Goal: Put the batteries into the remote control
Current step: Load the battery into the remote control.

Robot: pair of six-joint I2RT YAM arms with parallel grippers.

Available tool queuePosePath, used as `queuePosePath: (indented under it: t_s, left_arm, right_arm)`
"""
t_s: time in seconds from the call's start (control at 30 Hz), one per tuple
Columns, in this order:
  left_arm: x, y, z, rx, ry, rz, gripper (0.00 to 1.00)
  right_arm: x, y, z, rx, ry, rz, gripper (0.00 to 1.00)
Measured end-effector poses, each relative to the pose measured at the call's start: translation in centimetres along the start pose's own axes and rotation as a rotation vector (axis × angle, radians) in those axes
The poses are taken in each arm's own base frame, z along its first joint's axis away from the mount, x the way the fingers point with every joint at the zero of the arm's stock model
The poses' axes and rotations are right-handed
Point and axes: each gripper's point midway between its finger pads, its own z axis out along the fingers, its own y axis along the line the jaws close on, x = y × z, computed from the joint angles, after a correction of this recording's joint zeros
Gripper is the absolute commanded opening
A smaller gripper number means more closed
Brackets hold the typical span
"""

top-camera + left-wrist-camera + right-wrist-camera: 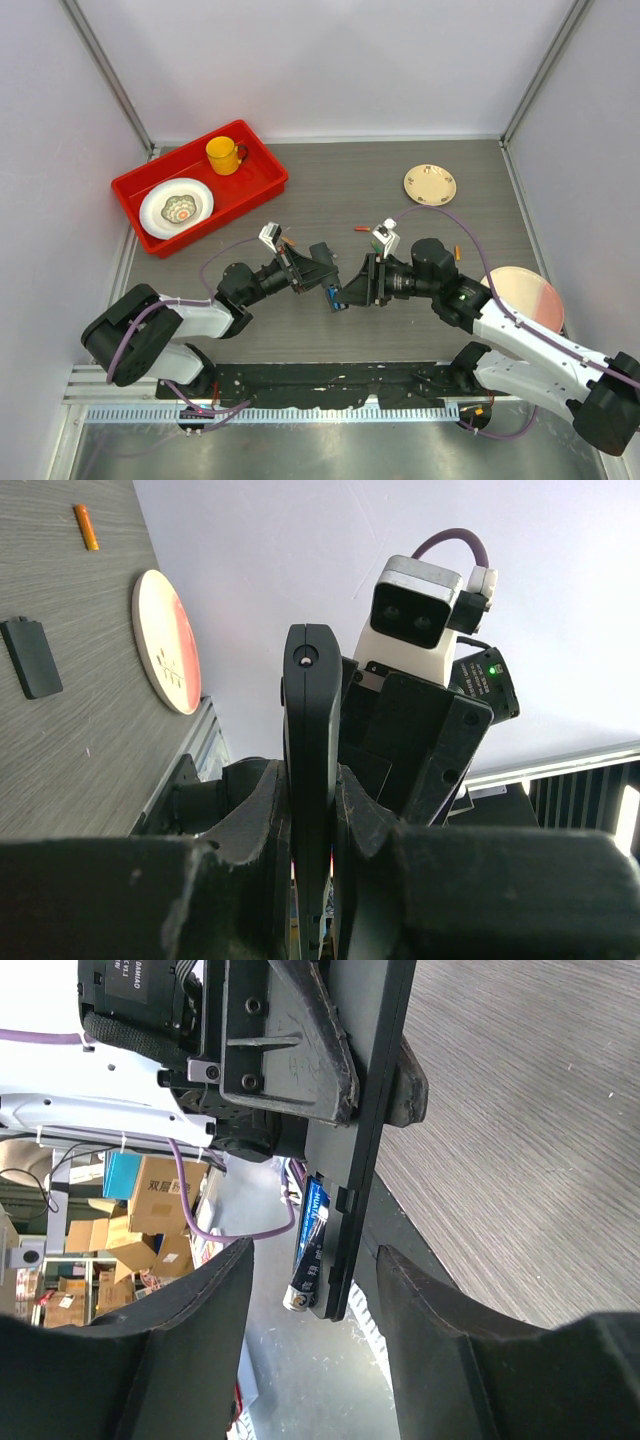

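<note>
- Top view: remote (331, 286) held off the desk (330, 190), mid-front, between the two arms; orange battery (361, 229) lies loose just behind
- Left wrist view: left fingers (255, 825) clamped narrow on the remote, seen edge-on
- Right wrist view: right fingers (215, 1305) spread wide either side of the remote's end, apart from it; blue battery (310, 1240) sits in the open bay

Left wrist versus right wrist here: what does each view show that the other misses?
Only left wrist: an orange battery, a small black piece and a pink plate on the table, plus the right arm's camera. Only right wrist: a blue battery lying in the open back of the remote, framed by the open right pincer. Both: the remote, clamped in the left pincer.
</note>
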Motion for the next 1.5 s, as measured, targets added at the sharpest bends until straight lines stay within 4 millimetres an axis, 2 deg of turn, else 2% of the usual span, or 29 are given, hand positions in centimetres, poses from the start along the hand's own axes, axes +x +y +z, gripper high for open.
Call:
queuePosePath:
  t_s: [0.5,1.03,1.5]
  left_arm:
    - [0.0,0.0,0.0,0.0,0.0,0.001,0.0]
    - [0.0,0.1,0.0,-0.002,-0.001,0.004,0.0]
    - [-0.3,0.2,0.0,-0.006,-0.012,0.01,0.0]
  right_arm:
    - [0.9,-0.7,0.1,0.005,0.027,0.019,0.43]
    - [0.8,-0.5,0.5,-0.014,0.035,0.05,0.27]
    - [0.8,-0.7,1.0,-0.017,0.044,0.099,0.2]
